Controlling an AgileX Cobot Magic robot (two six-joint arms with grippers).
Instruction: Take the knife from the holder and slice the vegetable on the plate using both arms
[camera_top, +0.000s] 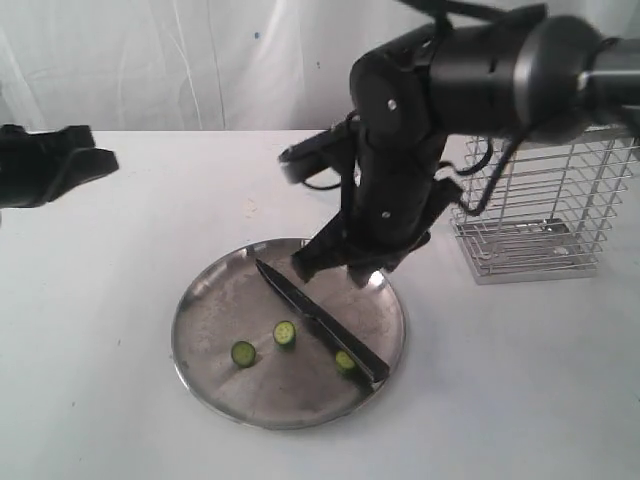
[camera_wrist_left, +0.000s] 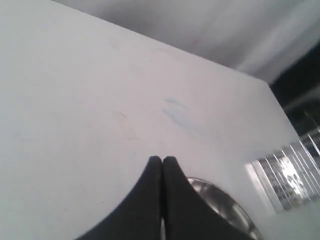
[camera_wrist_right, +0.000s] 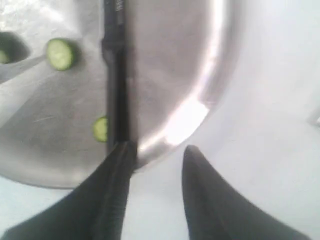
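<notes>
Knife (camera_top: 318, 322): out of the holder, lying flat across the plate, dark blade pointing toward the plate's far rim, black handle reaching the near-right rim; held by nothing.
Vegetable (camera_top: 286, 333): already cut into round discs with pale centres; three visible on the plate, one just beside the blade, one (camera_top: 243, 353) farther toward the plate's left side, one (camera_top: 345, 361) touching or partly under the handle.
Plate (camera_top: 215, 390): round steel dish on the tabletop, carrying knife and slices.
Right gripper (camera_wrist_right: 157, 155): above the plate's right rim, near the knife's handle end; jaws parted with a clear gap, gripping nothing; in the right wrist view one finger tip overlaps the handle end, contact impossible to confirm.
Left gripper (camera_wrist_left: 162, 161): well away from the plate, off to its left in the exterior view; jaws pressed together, nothing between them.
Holder (camera_top: 545, 215): chrome wire basket standing to the right of the plate, apparently without the knife.
Tabletop (camera_top: 120, 300): white, bare around the plate.
Done, by the look of it: knife taken out, slices made, knife laid down.
Left, by judgement: little or nothing; no uncut chunk visible.
</notes>
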